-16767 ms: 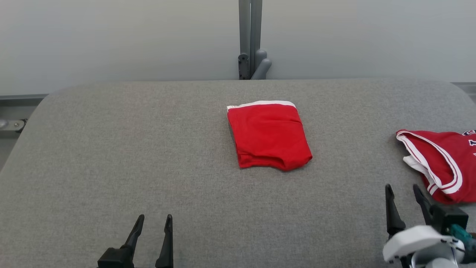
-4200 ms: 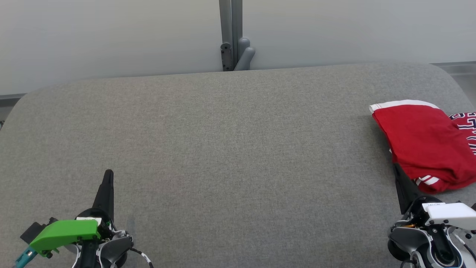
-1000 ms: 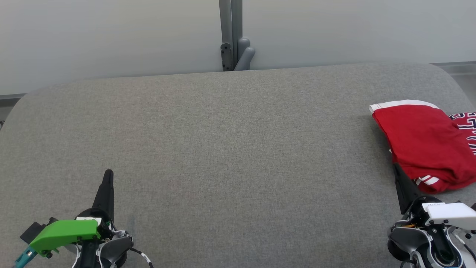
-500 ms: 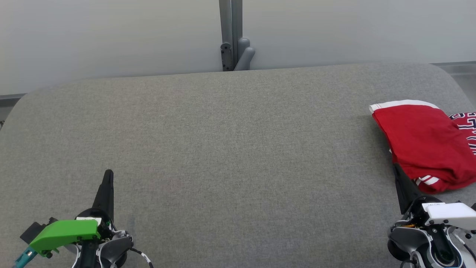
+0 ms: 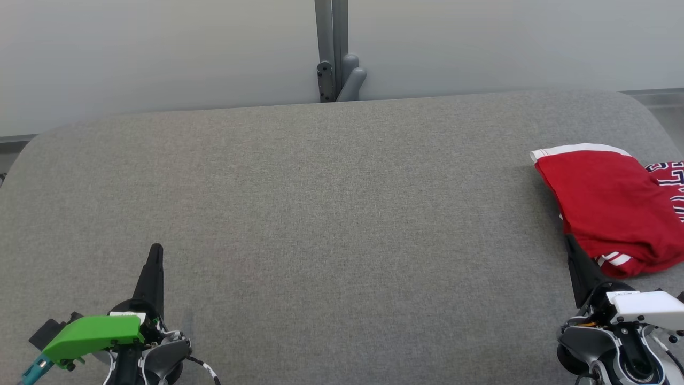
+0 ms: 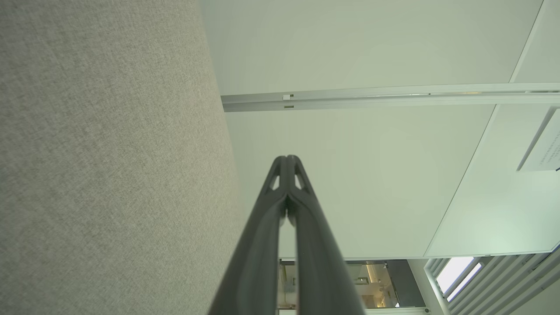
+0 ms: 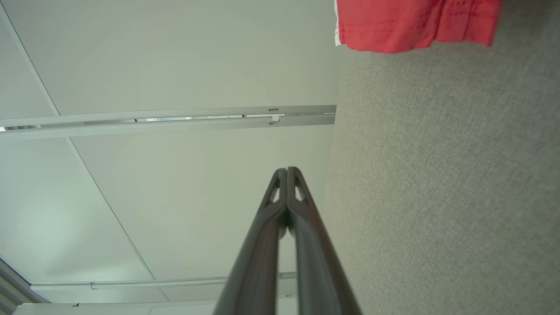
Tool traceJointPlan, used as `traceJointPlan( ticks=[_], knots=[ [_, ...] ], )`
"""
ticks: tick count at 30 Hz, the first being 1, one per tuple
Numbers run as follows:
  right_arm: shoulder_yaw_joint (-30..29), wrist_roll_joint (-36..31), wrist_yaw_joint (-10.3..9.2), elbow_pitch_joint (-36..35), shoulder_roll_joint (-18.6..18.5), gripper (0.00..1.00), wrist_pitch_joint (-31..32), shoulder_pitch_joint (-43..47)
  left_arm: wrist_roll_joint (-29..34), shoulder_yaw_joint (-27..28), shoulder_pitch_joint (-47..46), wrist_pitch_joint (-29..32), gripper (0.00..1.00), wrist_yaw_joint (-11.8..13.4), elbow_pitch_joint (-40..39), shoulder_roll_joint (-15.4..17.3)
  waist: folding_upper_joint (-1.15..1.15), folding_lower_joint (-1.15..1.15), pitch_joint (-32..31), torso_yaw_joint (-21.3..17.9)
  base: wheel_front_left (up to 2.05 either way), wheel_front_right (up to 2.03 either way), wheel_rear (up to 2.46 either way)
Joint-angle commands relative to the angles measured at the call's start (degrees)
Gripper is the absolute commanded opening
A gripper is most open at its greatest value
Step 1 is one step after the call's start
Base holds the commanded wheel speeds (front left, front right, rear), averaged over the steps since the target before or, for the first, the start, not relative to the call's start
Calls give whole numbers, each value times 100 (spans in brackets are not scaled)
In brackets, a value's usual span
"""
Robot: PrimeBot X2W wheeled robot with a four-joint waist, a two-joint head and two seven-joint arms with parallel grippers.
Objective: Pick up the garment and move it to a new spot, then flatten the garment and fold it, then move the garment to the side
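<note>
The garment [image 5: 604,203] is plain bright red, with a white band along its far edge. The second garment [image 5: 668,174] beneath it is also red, with thin white stripes and dark navy lettering edged in white. The tabletop [image 5: 342,214] is mid-grey woven cloth, finely flecked. The left gripper [image 5: 155,248] is black under a bright green cover [image 5: 91,331] with a teal plug [image 5: 35,369]. The right gripper [image 5: 568,239] is black under a white cover [image 5: 644,302]. The wall [image 5: 160,53] is pale grey and the post [image 5: 331,43] a darker grey.

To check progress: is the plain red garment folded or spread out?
Folded: the red garment is a compact block, layers doubled at its near edge.
</note>
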Motion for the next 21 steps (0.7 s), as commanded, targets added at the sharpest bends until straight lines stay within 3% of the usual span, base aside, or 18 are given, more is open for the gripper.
traceJointPlan(
  ticks=[1, 21],
  knots=[
    [3, 31, 2, 12, -25, 0, 6, -20, -13, 14, -70, 5, 0, -24, -16, 36, 0, 0, 0, 0, 0, 0, 0],
    [3, 31, 2, 12, -25, 0, 6, -20, -13, 14, -71, 5, 0, -24, -16, 36, 0, 0, 0, 0, 0, 0, 0]
  ],
)
